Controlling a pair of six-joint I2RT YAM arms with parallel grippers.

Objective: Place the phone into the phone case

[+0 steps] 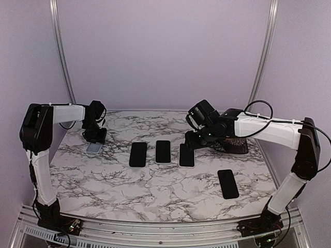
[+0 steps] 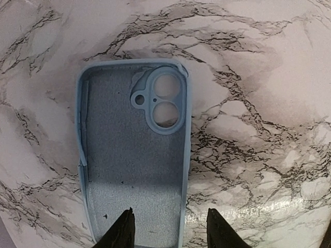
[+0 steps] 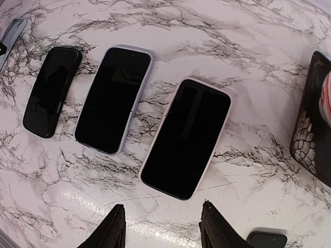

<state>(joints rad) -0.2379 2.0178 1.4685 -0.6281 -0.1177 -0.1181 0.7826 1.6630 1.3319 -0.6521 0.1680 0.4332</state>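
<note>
R gripper (image 3: 163, 227) spread, phone (image 3: 186, 137) lies at 12 o'clock, long axis 1-to-7; L gripper (image 2: 168, 230) spread over empty case (image 2: 132, 165).

Light-blue phone case (image 2: 134, 165) empty, inside up, flat on surface (image 1: 170, 194), far left. Black phone (image 1: 138, 154) flat mid-surface; second black phone (image 1: 228, 183) near right.

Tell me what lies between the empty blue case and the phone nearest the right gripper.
Two phones lie there, side by side: a black phone and a pale-rimmed phone. The top external view shows this, the right wrist view too.
</note>
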